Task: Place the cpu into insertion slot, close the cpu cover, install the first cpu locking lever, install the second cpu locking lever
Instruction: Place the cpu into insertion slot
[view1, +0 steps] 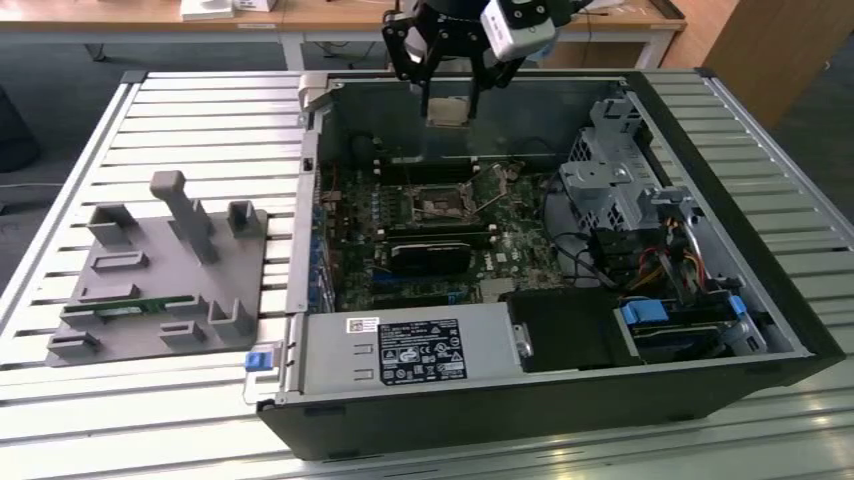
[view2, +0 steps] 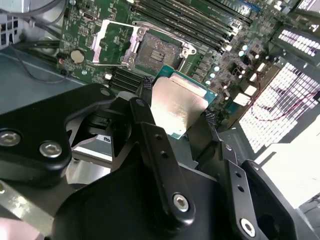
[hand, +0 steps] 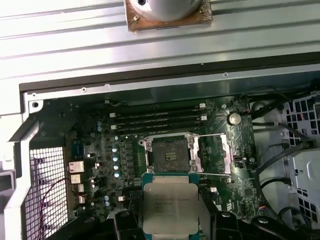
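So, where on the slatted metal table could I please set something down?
The slatted metal table is bare beyond and in front of the grey plastic fixture tray. The open black computer case is crowded, the gripper holding the silvery square cpu above it.

Slatted silvery surface (view1: 200, 110), two loads on top.
Carries an open black computer case (view1: 534, 400) laid on its side, toward the exterior view's right and close to the near edge. Carries also, just beside the case on the exterior view's left, a flat grey fixture plate (view1: 147, 290) with upright pegs and blocks, a thin green strip (view1: 134, 308) seated in one slot.
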